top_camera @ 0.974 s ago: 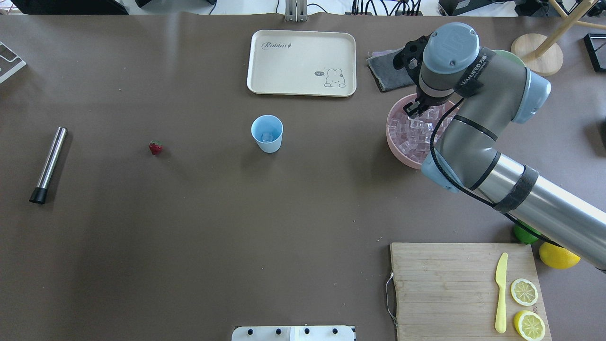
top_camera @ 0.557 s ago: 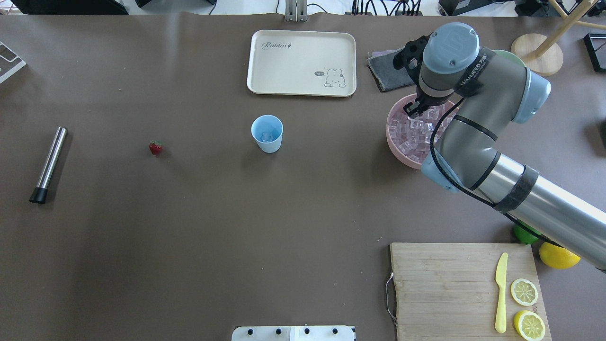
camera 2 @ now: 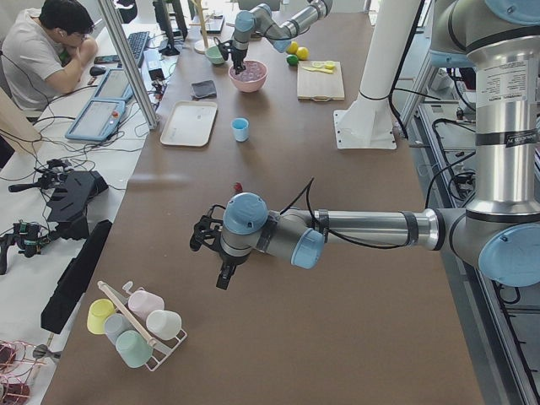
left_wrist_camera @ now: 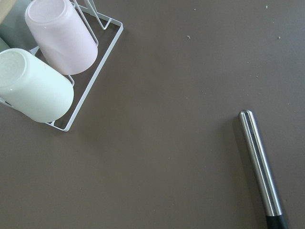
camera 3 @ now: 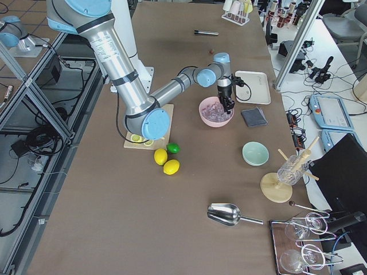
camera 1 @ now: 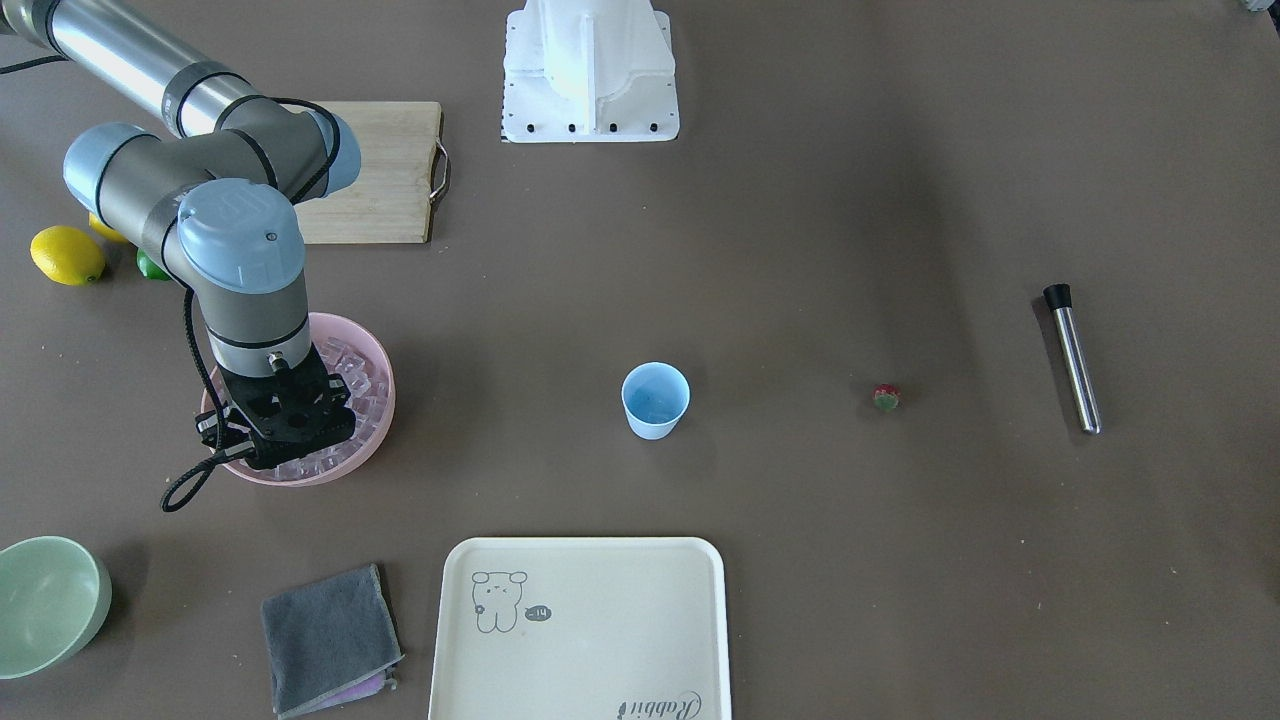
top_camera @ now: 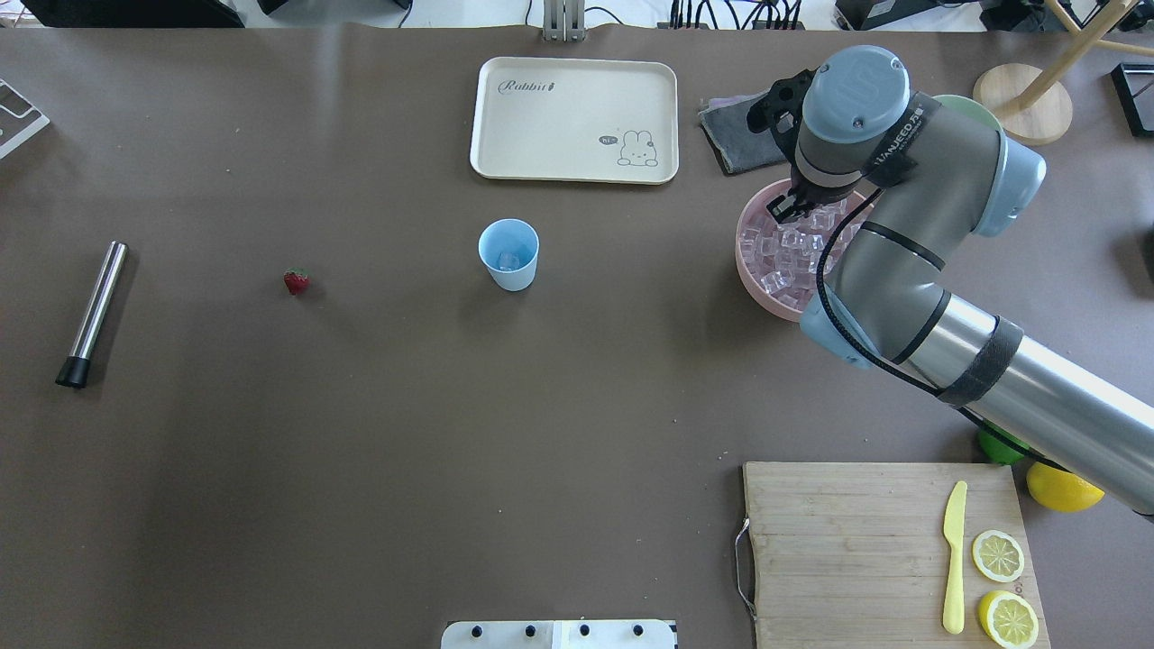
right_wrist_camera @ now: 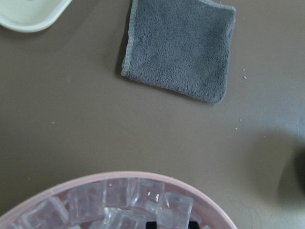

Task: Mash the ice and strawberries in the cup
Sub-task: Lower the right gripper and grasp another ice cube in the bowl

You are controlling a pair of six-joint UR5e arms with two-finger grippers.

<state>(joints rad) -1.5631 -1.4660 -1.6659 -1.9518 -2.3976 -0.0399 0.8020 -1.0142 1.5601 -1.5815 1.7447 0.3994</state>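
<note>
**Desk:** Count it off for me.

**Me:** I have one cup [top_camera: 509,255], one strawberry [top_camera: 296,281] and one pink bowl [top_camera: 757,296] heaped with ice [top_camera: 783,252], more cubes than I can count. A single cube lies at the bottom of the cup. There is also one steel rod [top_camera: 93,313], one tray [top_camera: 573,117], one grey cloth [top_camera: 741,135] and two lemon halves [top_camera: 997,555] beside one yellow knife [top_camera: 954,557].

**Desk:** How do they look?

**Me:** The cup is pale blue and tapered, and stands upright mid-table, near the tray. The strawberry is red with a green top. It lies alone between the cup and the rod, well apart from both. The ice is clear and glassy.

**Desk:** And the hands?

**Me:** The right gripper [top_camera: 781,207] points down into the pink bowl, with its tips among the cubes. They are partly open, but I cannot tell whether they are closing. The left gripper [camera 2: 223,281] hangs over bare table near the rod, and I cannot tell its state either.

**Desk:** Anything changed in the last second?

**Me:** The right arm has shifted only slightly over the bowl. The cup, strawberry and rod lie where they were.
</note>
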